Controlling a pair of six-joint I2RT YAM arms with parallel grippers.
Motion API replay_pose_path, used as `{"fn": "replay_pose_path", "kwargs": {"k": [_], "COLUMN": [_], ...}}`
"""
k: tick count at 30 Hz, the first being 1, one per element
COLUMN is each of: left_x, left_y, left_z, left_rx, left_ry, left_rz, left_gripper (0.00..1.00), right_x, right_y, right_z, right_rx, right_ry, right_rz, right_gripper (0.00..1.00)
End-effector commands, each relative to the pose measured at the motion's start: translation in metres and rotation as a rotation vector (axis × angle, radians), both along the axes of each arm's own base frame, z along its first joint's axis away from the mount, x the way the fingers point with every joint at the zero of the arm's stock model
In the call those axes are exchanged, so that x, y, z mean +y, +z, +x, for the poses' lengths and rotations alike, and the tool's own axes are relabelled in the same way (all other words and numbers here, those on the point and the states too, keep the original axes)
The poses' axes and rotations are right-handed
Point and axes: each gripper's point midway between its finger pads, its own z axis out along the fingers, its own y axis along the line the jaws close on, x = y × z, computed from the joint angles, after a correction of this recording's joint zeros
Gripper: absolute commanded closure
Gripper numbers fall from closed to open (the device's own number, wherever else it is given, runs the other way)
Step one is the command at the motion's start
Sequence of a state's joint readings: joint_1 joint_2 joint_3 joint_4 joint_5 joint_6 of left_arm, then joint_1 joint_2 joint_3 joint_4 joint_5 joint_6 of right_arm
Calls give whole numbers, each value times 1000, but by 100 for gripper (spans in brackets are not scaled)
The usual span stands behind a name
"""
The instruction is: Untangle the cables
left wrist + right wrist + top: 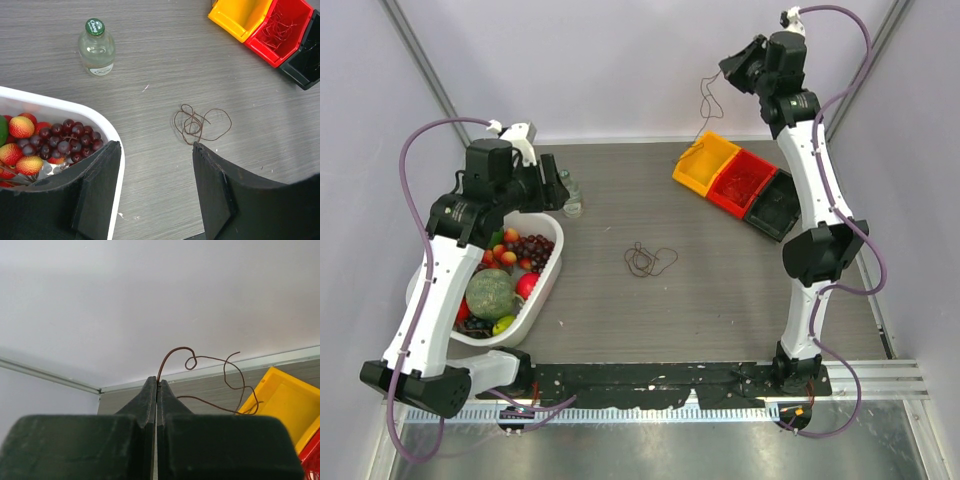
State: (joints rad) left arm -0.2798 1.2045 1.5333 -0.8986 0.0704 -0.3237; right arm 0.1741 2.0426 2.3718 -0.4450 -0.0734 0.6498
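Cables of the thin brown kind are seen in two places. One brown cable (176,348) is pinched between the pressed-together fingers of the right gripper (157,382), which is held high above the far right of the table (620,190). From there the strand hangs in curls toward the yellow bin (705,162). Its lower end appears to reach that bin's rim, though contact cannot be confirmed from these views.

A small tangle (192,125) of brown loops is left lying flat near the middle of the table, apart from both arms. Red strands (274,29) are seen inside the red bin (295,15), which is set between the yellow bin and a black bin (775,205).

The left gripper (155,150) is held with its fingers spread and nothing between them, above the rim of a white basket (548,275) filled with fruit. A clear bottle (96,47) is stood upright just beyond the basket.
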Motion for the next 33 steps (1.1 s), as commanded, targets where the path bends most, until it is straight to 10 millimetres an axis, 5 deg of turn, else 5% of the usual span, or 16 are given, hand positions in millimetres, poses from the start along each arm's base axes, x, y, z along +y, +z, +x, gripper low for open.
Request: {"fn": "replay_pose_path", "kwargs": {"k": [1,15,23,28,30,33], "left_x": [4,7,5,6,4,3], "left_y": [22,21,21,21,22,22], "left_z": [4,1,1,-1,-2,-2], "left_rx": [-93,-95,-89,-91,-91,-91], "left_ry": [6,24,15,17,9,6], "left_rz": [0,-3,-5,-5,-11,-21], "left_gripper": [37,37,37,37,37,37], "right_x": [-16,-32,-30,-19,-18,-21], "right_y": [-14,-190,-269,-281,-270,-253], "right_z": [5,43,66,58,55,47], "right_rx": [5,338,468,528,512,512], "right_ry": [-57,-200,-222,-185,-167,-146], "right_rz": [-35,-72,-104,-148,-174,-221], "right_gripper": [99,99,99,99,94,70]}}
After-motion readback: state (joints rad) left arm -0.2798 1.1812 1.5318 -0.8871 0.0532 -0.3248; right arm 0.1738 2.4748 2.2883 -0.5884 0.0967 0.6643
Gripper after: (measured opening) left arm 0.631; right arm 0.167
